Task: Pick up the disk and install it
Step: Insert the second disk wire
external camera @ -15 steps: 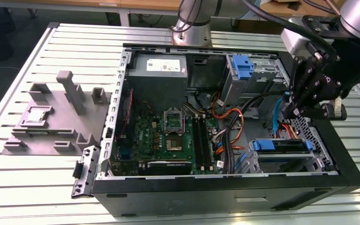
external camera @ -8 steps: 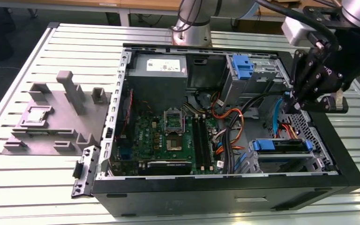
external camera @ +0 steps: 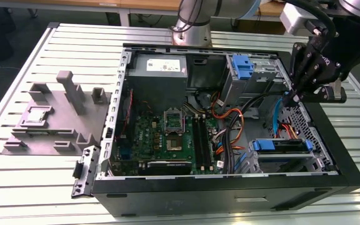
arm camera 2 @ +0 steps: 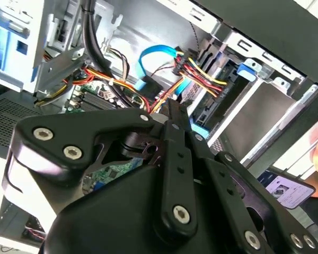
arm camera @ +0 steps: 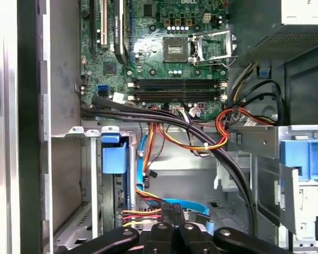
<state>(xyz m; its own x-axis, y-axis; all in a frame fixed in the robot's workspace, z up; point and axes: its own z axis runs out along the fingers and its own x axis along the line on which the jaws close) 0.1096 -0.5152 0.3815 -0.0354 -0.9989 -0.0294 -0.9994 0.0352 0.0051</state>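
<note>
Exterior view: the claw hangs inside the open computer case, its fingers pressed together with nothing between them. A blue cable loops just beside its tips, among orange and black wires. Below the claw and nearer the case's front, the disk sits slotted in a metal cage. It looks like a flat grey slab edged by a blue plastic frame, and its label face cannot be made out. Beyond the wires lies the green circuit board. Well apart, outside the case, a grey moulded holder rests on the slatted bench.
</note>
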